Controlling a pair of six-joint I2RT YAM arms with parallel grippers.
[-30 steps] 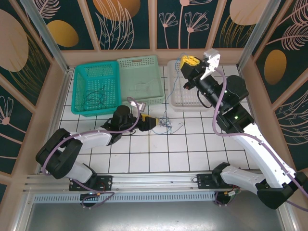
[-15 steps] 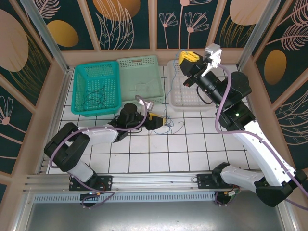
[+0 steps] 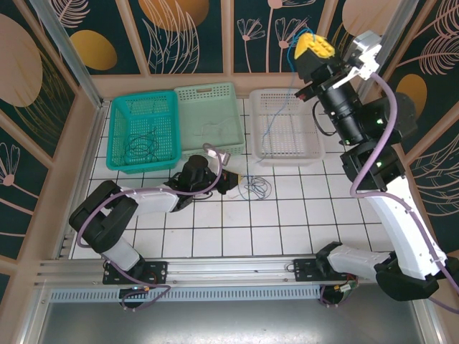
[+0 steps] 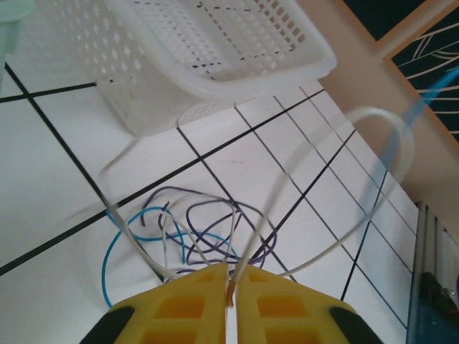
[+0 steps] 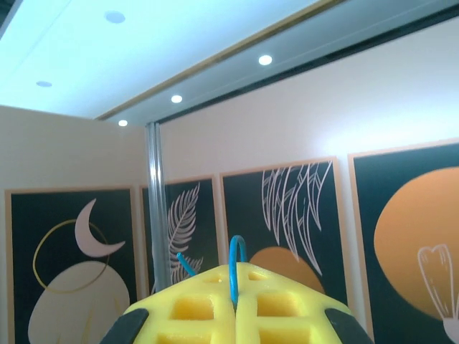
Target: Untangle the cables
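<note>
From above, the right fingers point(image 3: 315, 49), pinching the thin blue wire point(image 3: 277, 107), are now raised far higher over the white perforated plastic basket point(image 3: 301, 159), so that wire is drawn up out of the loose tangle of thin wires point(image 3: 254, 188) on the white tiled desk point(image 3: 287, 222). At the left wrist, the left fingers point(image 4: 193, 304), lately spread, are pressed together on a pale grey-white wire point(image 4: 391, 132), apparently anchoring the tangle for separation. At the right wrist, the blue wire is seen clamped between closed fingers.
</note>
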